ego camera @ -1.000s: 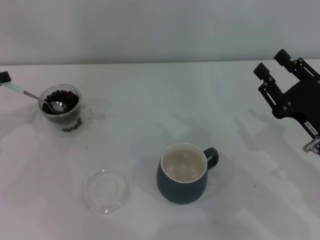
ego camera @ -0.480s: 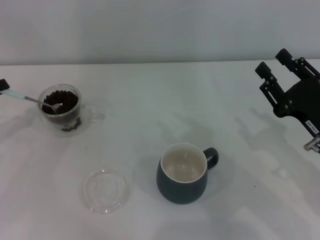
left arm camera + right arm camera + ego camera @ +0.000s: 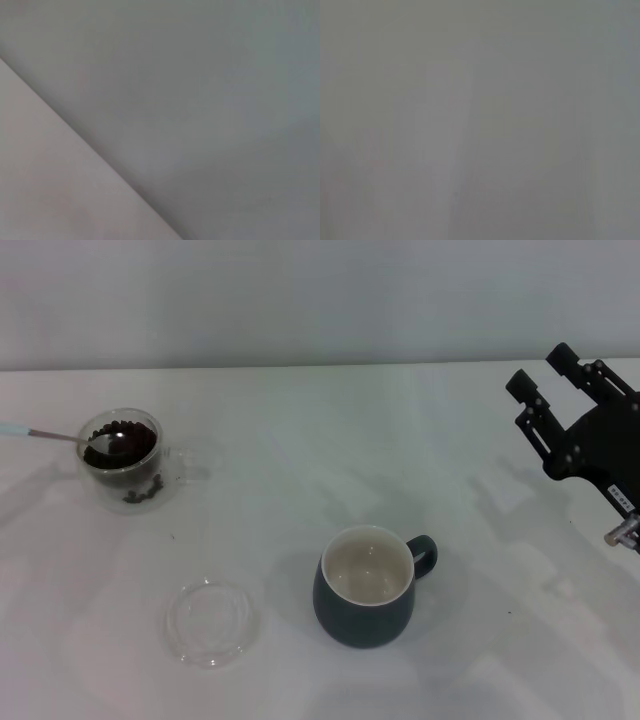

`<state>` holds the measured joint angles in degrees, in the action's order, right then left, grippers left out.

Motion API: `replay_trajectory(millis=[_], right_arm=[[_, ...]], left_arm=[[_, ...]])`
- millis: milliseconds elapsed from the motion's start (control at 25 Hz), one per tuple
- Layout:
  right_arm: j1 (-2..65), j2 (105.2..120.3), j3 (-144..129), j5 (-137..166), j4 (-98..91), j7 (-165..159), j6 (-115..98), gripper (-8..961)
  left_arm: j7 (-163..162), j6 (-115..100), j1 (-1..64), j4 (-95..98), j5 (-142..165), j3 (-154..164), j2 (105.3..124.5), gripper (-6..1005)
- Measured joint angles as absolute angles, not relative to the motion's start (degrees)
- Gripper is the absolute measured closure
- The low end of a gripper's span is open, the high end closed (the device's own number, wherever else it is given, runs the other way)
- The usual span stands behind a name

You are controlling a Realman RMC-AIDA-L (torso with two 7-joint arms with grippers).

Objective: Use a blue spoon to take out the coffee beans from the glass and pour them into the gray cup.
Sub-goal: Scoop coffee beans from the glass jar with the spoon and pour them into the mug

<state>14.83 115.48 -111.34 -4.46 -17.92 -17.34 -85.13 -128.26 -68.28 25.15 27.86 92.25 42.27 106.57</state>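
Note:
The glass [image 3: 122, 472] stands at the far left of the white table and holds the dark coffee beans [image 3: 132, 448]. The blue spoon [image 3: 60, 434] lies almost level, its metal bowl over the beans inside the glass and its pale handle running off the left edge of the head view. The left gripper holding it is out of view. The gray cup [image 3: 365, 587] stands near the middle front, cream inside, with nothing visible in it and its handle to the right. My right gripper [image 3: 538, 368] hovers open at the far right, away from everything. Both wrist views show only blurred grey surface.
A shallow clear glass dish [image 3: 210, 622] lies flat on the table to the front left of the gray cup. The table's far edge meets a plain grey wall behind.
The left gripper's black tip has slid out past the left edge. The spoon's handle has dropped toward level with its bowl still in the glass. The right arm has barely moved.

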Motion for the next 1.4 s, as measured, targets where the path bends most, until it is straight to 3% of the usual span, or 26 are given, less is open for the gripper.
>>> replay_trajectory(millis=[680,1400], right_arm=[[14.8,115.42,-111.9,-4.2,-17.9,-17.4,-85.1,443],[14.7,115.39,-112.3,-4.2,-17.8,-17.2,-84.7,444]], left_arm=[[-123.7,-74.6,19.5,27.2,80.9,42.2,106.96,872],[-122.7,-75.4,19.0,26.6,80.5,41.8,106.96,873]])
